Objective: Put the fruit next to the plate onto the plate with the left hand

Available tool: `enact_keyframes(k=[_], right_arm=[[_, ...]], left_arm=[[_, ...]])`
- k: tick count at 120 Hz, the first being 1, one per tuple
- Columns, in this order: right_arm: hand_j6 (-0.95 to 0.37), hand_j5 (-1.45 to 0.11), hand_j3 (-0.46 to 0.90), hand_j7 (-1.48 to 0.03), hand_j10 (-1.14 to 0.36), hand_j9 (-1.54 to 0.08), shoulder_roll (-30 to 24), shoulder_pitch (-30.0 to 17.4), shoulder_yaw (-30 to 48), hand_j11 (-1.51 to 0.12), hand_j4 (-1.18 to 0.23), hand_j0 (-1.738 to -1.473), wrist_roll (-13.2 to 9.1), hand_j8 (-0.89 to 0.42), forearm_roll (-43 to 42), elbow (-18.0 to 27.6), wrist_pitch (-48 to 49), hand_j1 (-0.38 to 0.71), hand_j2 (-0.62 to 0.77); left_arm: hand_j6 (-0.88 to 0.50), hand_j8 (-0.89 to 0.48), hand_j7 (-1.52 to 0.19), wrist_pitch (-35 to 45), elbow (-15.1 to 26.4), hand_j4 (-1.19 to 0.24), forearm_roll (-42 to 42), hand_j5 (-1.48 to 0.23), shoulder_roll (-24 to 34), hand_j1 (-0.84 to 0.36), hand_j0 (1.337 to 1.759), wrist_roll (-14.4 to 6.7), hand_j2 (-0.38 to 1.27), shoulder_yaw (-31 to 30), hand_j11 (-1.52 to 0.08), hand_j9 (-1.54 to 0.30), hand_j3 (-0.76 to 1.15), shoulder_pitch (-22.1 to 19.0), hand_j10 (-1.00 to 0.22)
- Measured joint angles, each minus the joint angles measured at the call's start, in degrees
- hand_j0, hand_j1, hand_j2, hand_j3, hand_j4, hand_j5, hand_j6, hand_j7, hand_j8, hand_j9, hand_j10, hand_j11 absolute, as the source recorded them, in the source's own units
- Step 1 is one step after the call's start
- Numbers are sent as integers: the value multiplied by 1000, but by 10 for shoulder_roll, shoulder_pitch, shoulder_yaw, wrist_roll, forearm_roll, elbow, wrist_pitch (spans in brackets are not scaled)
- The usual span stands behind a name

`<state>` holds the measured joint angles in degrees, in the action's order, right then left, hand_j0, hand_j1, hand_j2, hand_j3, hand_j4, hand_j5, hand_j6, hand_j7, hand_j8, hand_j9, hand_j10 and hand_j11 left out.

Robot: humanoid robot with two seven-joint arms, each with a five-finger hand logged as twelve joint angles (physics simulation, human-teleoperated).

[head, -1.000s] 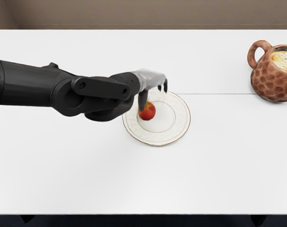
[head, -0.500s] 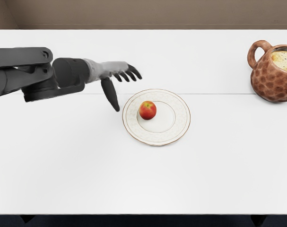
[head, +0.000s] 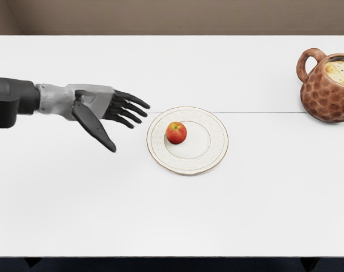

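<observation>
Five dark fingers (head: 131,100) of the left hand (head: 98,105) are spread wide and hold nothing, a little apart from the plate (head: 212,144) to their right. On that white, thin-rimmed plate, left of its centre, sits the fruit (head: 175,132): small, round, red with a yellowish flush. Far right on the table (head: 160,215) stands a brown dimpled jug (head: 323,90).

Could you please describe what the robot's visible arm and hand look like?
The left arm ends in a chunky black cuff. The left hand has a light grey wrist and back, with slim black fingers. No cables or markings show.
</observation>
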<state>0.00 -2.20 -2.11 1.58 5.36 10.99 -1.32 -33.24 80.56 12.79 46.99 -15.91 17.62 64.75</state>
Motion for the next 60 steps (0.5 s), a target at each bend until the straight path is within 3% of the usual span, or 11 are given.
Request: enact_keyframes(k=[25,60], right_arm=[[-31,-40,0,-40,-31,-40,0,0,0,-40,-31,-1658,0,-31,0,0,0,-312,-6],[-31,-40,0,-40,-31,-40,0,0,0,-40,-31,-1658,0,-31,0,0,0,-312,-6]], left_arm=[[-254,-254,-329,-15,-23,-254,-81,-329,75,47,1658,0,52,11,-329,-329,0,-46,-253],[-252,-252,-327,-18,-104,-252,-121,-328,91,48,1658,0,52,24,-327,-327,0,-76,-252]])
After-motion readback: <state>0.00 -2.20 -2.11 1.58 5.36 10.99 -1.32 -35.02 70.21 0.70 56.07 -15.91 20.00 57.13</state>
